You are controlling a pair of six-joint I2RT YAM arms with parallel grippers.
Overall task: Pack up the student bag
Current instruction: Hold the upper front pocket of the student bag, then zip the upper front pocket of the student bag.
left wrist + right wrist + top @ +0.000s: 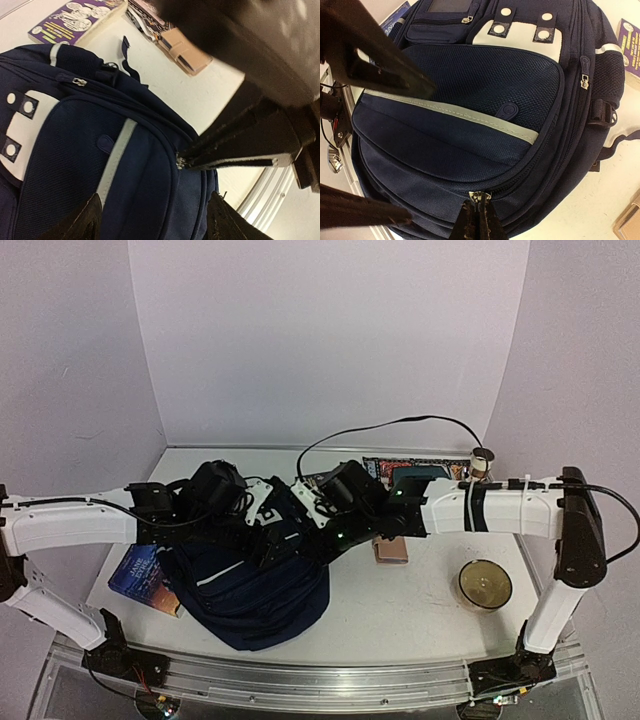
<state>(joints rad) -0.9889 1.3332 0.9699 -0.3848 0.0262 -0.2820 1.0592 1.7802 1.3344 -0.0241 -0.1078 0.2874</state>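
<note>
The student bag [250, 590] is a dark navy backpack with white stripe trim, lying flat at the near left of the table. It fills the left wrist view [75, 150] and the right wrist view [470, 100]. My right gripper [479, 204] is shut on a metal zipper pull [481, 195] at the bag's edge. The same shut fingers [235, 150] show in the left wrist view, at the zipper pull [180, 162]. My left gripper [154, 200] is open, with one finger on each side of the bag's front panel. Its fingers [385, 70] show in the right wrist view.
A blue book [145, 575] lies left of the bag, partly under it. A tan wallet [390, 550] lies right of the bag. A yellow bowl [485, 583] sits at the right. A patterned mat with a teal pouch [410, 472] lies at the back.
</note>
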